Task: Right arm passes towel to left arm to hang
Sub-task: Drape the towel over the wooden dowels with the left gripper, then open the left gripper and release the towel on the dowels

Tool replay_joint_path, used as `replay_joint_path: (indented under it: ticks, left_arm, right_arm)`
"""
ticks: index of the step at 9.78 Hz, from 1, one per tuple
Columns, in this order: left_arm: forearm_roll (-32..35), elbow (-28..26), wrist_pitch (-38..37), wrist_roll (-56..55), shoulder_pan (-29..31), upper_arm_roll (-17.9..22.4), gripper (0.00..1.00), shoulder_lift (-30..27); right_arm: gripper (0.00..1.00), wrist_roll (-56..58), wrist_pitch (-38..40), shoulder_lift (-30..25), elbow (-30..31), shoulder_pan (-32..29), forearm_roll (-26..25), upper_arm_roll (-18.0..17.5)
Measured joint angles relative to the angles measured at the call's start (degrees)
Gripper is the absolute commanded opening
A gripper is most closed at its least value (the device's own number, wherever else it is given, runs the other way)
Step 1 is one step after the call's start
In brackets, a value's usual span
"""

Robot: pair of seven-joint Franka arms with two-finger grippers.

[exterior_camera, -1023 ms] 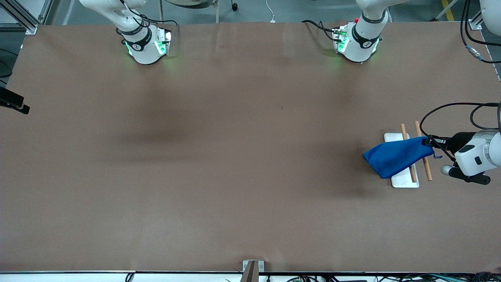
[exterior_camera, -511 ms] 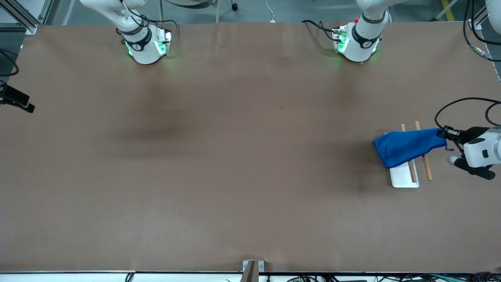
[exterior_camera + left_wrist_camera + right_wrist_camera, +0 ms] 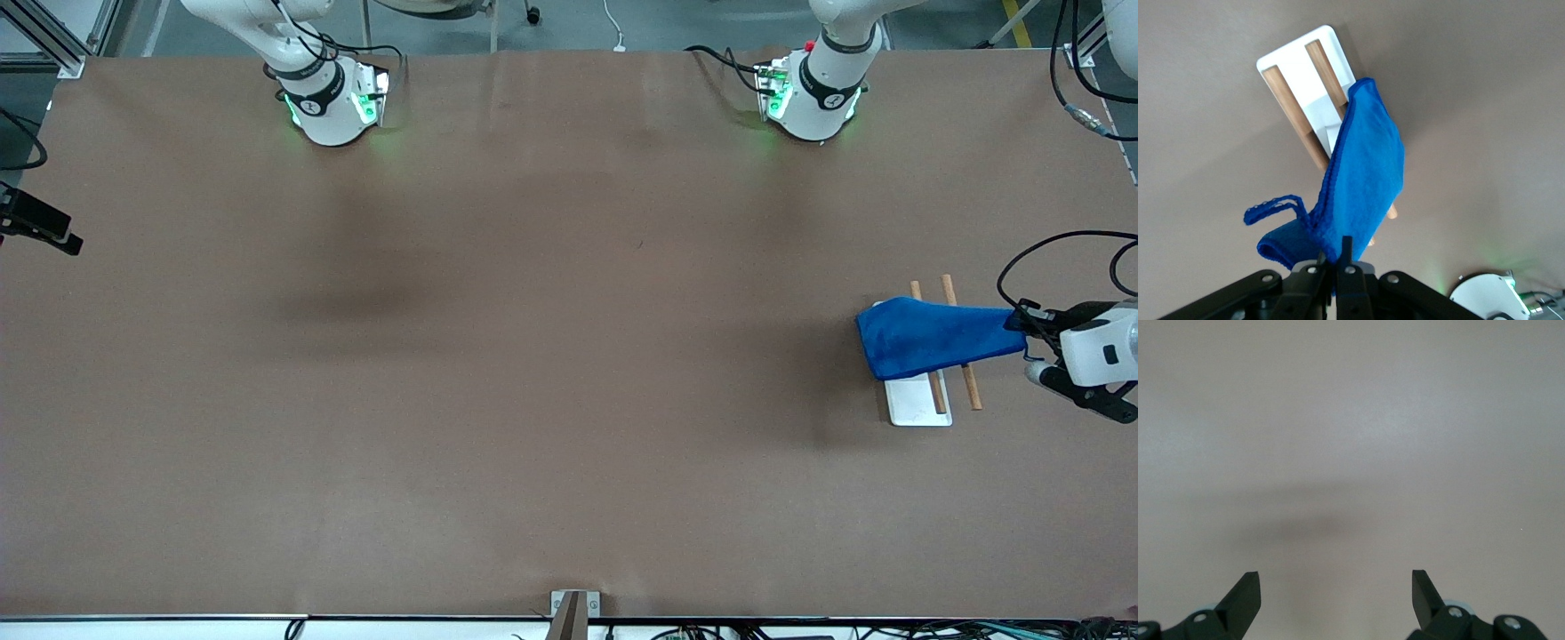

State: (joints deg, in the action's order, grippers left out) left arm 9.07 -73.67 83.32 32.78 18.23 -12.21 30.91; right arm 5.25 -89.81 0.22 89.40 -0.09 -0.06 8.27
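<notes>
Fleecy bright blue cloth, the towel (image 3: 929, 339), hangs stretched out above the brown table (image 3: 533, 356) at the left arm's end, pinched at one corner by the left arm's black two-finger gripper (image 3: 1021, 322). Its free end droops over the flat white rectangular tray (image 3: 916, 404) and across the two light wooden rods (image 3: 970, 388) of the hanging rack; whether the cloth touches the rods cannot be told from the front view. In the left wrist view the gripper's fingers (image 3: 1347, 267) are pressed together on the bunched edge of the towel (image 3: 1365, 180), with the small blue loop (image 3: 1275, 207) curling out free beside the pinched corner. The same view shows the two wooden rods (image 3: 1321, 63) running side by side over the white tray (image 3: 1338, 50), both passing under the hanging cloth. The left arm (image 3: 1098, 342), white with a silver wrist ring, reaches in from the table's edge, its black cable (image 3: 1049, 249) arching above it.

The right arm waits: its black gripper shows at the left edge of the front view. Its gripper (image 3: 1336, 592) hovers over bare brown table surface with the two black fingers (image 3: 1245, 593) spread wide apart and nothing between them.
</notes>
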Motion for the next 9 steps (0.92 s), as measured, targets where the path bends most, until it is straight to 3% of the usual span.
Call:
replay_joint_path:
  ticks: [4,9]
  left_arm:
    - [0.05,0.1,1.14,0.5,2.9,0.04,0.01,0.87]
    - [0.9,0.12,1.39,3.64,4.49,0.06,0.01,1.04]
  right_arm:
    - [1.0,0.0,0.6,0.0,0.32,-1.54,0.0,-3.04]
    - [1.0,0.0,0.61,0.0,0.33,-2.06,0.0,-3.43]
